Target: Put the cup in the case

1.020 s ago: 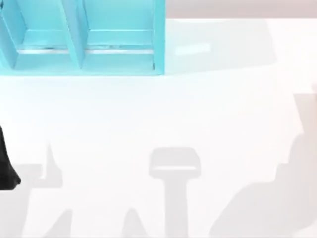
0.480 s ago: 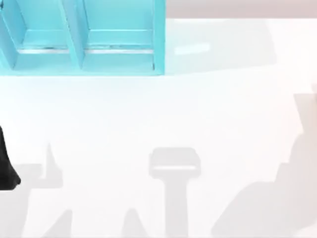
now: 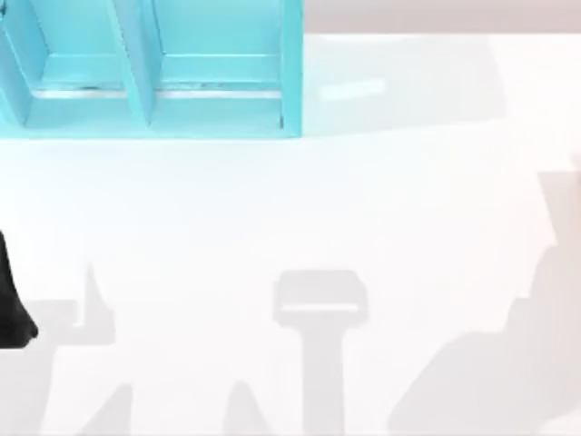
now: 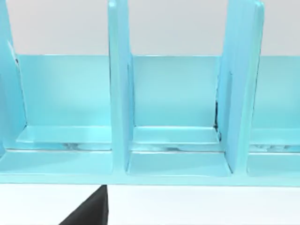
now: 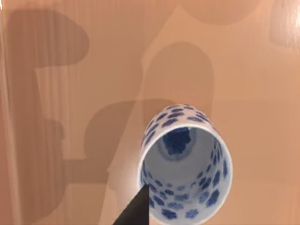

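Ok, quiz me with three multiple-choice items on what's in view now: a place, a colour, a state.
1. In the top view, the turquoise-blue divided cabinet case sits: A upper left; B lower right; C centre.
2. The small white cylindrical cup has a pattern in: A red; B blue; C green.
3. The case's compartments in the left wrist view: A hold nothing; B hold the cup; C shut by doors.
Answers: 1 A, it fills that corner; 2 B, blue blotches cover its wall; 3 A, bare shelf floors show.

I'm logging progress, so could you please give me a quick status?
Right hand over the cup, grip unclear. Case stands at the table's far left, compartments bare. Left arm parked at left edge.
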`<state>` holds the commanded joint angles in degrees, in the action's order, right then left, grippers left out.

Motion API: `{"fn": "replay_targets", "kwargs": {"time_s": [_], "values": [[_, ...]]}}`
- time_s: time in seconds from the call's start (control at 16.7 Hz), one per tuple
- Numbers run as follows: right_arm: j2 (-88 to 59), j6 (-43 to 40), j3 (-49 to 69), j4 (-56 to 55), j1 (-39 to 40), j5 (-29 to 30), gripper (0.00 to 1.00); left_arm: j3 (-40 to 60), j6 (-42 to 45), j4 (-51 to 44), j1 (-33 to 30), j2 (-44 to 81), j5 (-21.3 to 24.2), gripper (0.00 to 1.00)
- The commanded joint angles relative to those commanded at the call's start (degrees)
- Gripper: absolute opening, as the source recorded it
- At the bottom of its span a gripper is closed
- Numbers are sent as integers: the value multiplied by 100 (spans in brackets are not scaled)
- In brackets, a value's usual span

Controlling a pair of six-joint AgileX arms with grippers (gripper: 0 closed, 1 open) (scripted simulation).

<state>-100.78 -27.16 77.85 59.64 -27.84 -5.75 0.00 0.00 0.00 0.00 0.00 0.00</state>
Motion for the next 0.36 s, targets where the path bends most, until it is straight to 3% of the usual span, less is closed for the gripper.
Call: {"fn": "replay_targets", "kwargs": {"time_s": [0.36], "values": [[0,0,0,0,0,0,100,0,0,0,0,0,0,100]]}}
